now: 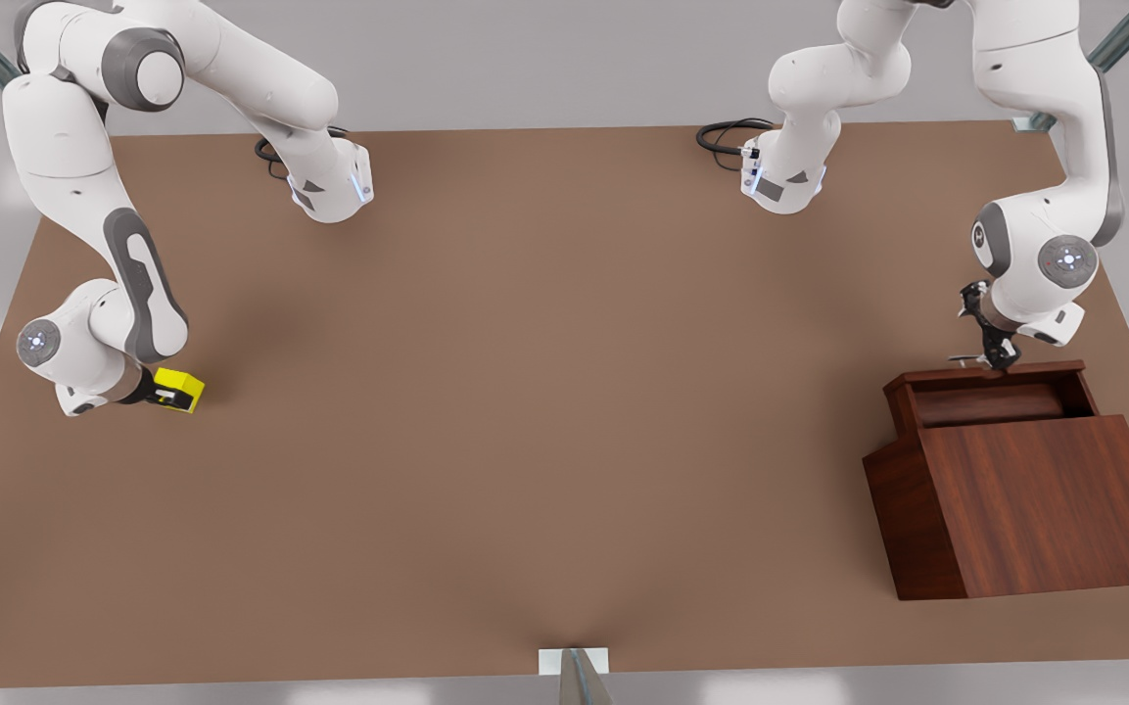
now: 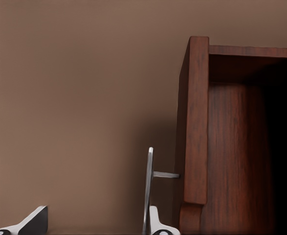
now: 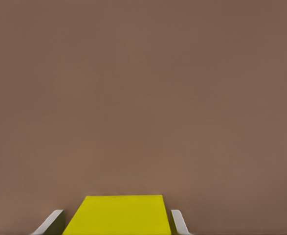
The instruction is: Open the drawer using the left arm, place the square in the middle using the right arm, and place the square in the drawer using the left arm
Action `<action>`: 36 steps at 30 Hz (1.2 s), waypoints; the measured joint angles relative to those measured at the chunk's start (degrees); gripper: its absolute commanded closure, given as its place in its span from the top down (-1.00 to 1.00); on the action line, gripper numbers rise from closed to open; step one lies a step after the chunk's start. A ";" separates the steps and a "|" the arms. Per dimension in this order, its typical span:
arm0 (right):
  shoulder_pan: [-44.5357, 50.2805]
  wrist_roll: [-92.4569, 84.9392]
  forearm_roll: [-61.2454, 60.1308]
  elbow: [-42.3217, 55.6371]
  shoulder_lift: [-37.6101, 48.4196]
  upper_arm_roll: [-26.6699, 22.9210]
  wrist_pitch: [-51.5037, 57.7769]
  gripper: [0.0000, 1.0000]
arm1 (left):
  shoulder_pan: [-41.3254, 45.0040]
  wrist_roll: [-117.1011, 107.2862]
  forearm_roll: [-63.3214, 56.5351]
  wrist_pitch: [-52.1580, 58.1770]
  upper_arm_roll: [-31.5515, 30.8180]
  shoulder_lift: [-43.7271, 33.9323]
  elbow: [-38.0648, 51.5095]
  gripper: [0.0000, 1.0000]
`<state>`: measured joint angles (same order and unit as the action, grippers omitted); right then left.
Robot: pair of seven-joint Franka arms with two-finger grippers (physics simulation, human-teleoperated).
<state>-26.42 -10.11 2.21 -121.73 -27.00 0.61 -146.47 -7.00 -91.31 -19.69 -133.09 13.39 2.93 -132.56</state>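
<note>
On the front view's right, your left pincer (image 1: 993, 354) sits at the drawer (image 1: 1000, 390), which stands partly pulled out of the cabinet (image 1: 1034, 504). The drawer's open tray shows only its own wood floor; part of its inside lies in shadow. In the left wrist view the fingers (image 2: 158, 223) are spread apart, with the handle (image 2: 148, 188) between them and just beside one finger; you cannot tell whether that finger touches the bar. Treat this pincer as released.

On the front view's left, your right pincer (image 1: 170, 394) is low at the bench (image 1: 525, 392) with the square (image 1: 182, 389) between its fingers. In the right wrist view both fingers (image 3: 180, 223) lie against the cube's sides (image 3: 119, 215): it is grasping the square. The square lies well apart from the drawer, about midway between the bench's near and far edges on the front view's left.
</note>
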 measured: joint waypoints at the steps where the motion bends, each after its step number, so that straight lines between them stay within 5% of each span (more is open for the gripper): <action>1: 0.02 0.26 0.01 0.03 -0.06 0.00 -0.04 0.37 | 0.07 0.00 0.00 0.41 -0.04 -0.08 0.00 0.97; 12: 0.04 1.30 -0.78 0.24 0.52 0.17 -0.18 0.32 | -1.92 -0.05 0.07 5.63 -3.23 -2.51 2.87 0.97; 17: 3.27 2.05 -1.09 1.15 4.39 0.51 2.38 0.38 | -4.71 2.79 7.71 24.61 -9.86 -6.32 29.33 1.00; 24: 11.98 7.01 -1.06 15.52 7.46 0.94 19.83 0.38 | 3.51 29.74 15.26 41.89 -15.66 1.22 46.88 1.00; 28: 12.84 11.89 -1.21 21.79 7.25 5.18 31.12 0.37 | 7.19 43.93 15.81 49.11 -15.77 6.62 54.95 1.00; 33: 13.79 20.84 -4.89 26.65 6.00 16.28 39.25 0.38 | 6.57 57.40 16.29 53.17 -15.90 6.96 54.92 1.00; 36: 20.60 28.56 -6.09 33.58 2.46 18.60 42.41 0.38 | 7.27 63.84 16.38 54.29 -15.94 6.87 54.75 1.00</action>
<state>-5.81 18.45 -3.88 -88.16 -24.54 19.21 -104.06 0.27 -27.46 -3.31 -78.80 -2.54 9.80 -77.81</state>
